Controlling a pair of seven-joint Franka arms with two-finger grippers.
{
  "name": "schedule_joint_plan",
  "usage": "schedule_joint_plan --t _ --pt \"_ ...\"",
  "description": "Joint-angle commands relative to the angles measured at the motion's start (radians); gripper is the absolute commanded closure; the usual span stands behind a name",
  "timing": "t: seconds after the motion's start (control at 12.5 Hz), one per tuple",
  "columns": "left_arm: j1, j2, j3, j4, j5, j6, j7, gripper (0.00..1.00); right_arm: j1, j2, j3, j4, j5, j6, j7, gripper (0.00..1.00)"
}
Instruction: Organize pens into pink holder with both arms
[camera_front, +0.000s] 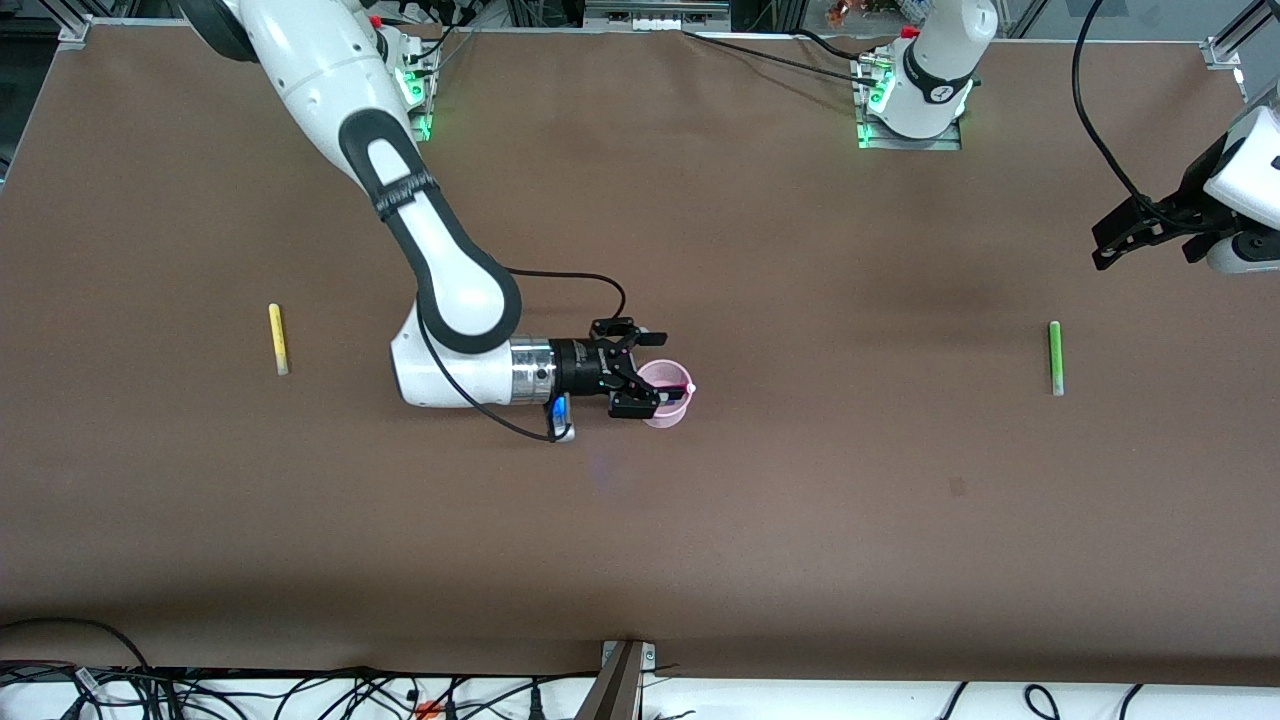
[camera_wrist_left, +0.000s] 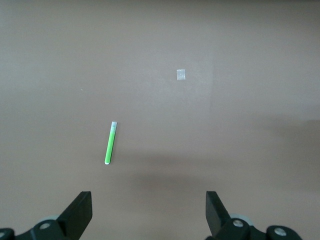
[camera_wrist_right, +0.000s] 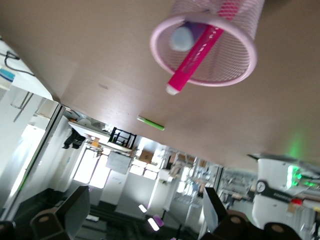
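Note:
The pink holder (camera_front: 672, 412) stands mid-table. A magenta pen (camera_front: 686, 388) leans in it with its pale tip over the rim. The right wrist view shows the holder's mesh wall (camera_wrist_right: 240, 50), the magenta pen (camera_wrist_right: 197, 55) and a dark purple-blue pen (camera_wrist_right: 182, 37) inside it. My right gripper (camera_front: 645, 372) is open and empty right beside the holder; its jaws (camera_wrist_right: 144, 215) stand wide apart. The yellow pen (camera_front: 278, 338) lies toward the right arm's end. The green pen (camera_front: 1055, 357) lies toward the left arm's end. My left gripper (camera_front: 1110, 240) hovers open and empty (camera_wrist_left: 149, 210) near the green pen (camera_wrist_left: 110, 143).
A small white patch (camera_wrist_left: 181, 75) lies on the brown table surface (camera_front: 800, 500). The right arm's black cable (camera_front: 580, 275) loops over the table beside its wrist. The arms' bases (camera_front: 915, 110) stand at the table's edge farthest from the front camera.

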Motion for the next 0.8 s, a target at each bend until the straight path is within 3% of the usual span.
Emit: schedule_joint_plan --t 0.0,0.4,0.56,0.72 --pt "0.02 -0.025 -0.017 -0.023 -0.017 -0.008 0.02 0.0 0.0 -0.152 -0.046 -0.057 -0.224 -0.013 0.001 0.0" --pt "0.021 -0.011 -0.017 -0.003 -0.019 -0.008 0.044 0.0 0.0 -0.485 -0.123 -0.191 -0.787 -0.189 -0.027 0.0" --pt "0.017 0.042 -0.02 0.076 -0.02 -0.051 0.044 0.0 0.0 -0.6 -0.166 -0.247 -0.911 -0.251 -0.106 0.0" --pt "0.012 0.05 -0.02 0.091 -0.016 -0.063 0.083 0.0 0.0 -0.693 -0.254 -0.266 -0.988 -0.393 -0.311 0.0"
